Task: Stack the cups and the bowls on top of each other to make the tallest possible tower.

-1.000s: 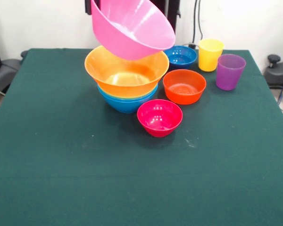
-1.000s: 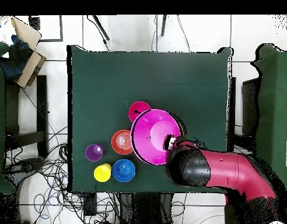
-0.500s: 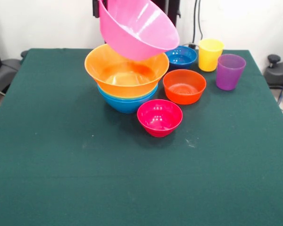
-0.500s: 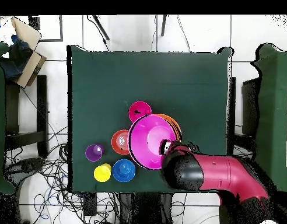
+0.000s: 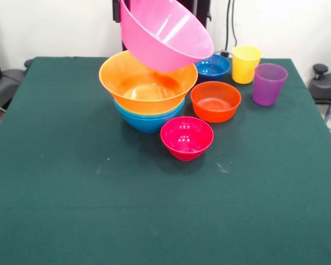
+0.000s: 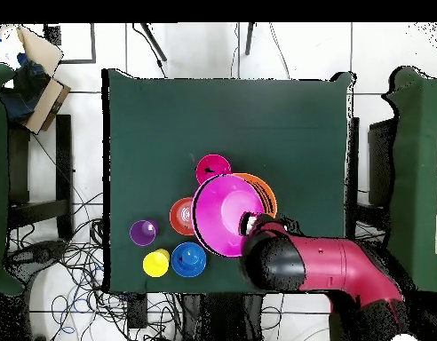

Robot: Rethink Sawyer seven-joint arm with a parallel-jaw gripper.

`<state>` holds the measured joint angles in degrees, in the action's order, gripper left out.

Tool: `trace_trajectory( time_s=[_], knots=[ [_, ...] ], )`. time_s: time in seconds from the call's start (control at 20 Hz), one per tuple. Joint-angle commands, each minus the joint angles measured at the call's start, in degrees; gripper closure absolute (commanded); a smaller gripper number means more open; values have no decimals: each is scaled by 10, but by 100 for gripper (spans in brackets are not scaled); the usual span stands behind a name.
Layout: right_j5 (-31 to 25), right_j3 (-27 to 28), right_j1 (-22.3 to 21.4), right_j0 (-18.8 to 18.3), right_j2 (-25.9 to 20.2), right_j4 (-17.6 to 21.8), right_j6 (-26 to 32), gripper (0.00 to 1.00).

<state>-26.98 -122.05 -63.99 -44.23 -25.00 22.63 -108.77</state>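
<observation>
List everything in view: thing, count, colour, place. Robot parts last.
large pink bowl: 1, pink, held tilted in the air above the stack
large orange bowl: 1, orange, top of the stack
blue bowl: 1, light blue, base of the stack
small crimson bowl: 1, crimson, on the table in front of the stack
orange-red bowl: 1, beside the stack
dark blue bowl: 1, behind the orange-red bowl
yellow cup: 1, far corner
purple cup: 1, beside the yellow cup
table: 1, green
arm: 1, red and black; hand at the pink bowl's rim
</observation>
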Motion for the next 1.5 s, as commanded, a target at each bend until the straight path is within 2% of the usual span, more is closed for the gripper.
trace_trajectory(
  time_s=[0.05,0.45,0.85,1.5],
  knots=[
    [29,-17,46,29,2,43,-15,100],
    [67,-15,74,41,13,51,-28,100],
    [71,-6,80,51,24,49,-26,100],
    [46,0,75,22,4,37,11,100]
  ],
)
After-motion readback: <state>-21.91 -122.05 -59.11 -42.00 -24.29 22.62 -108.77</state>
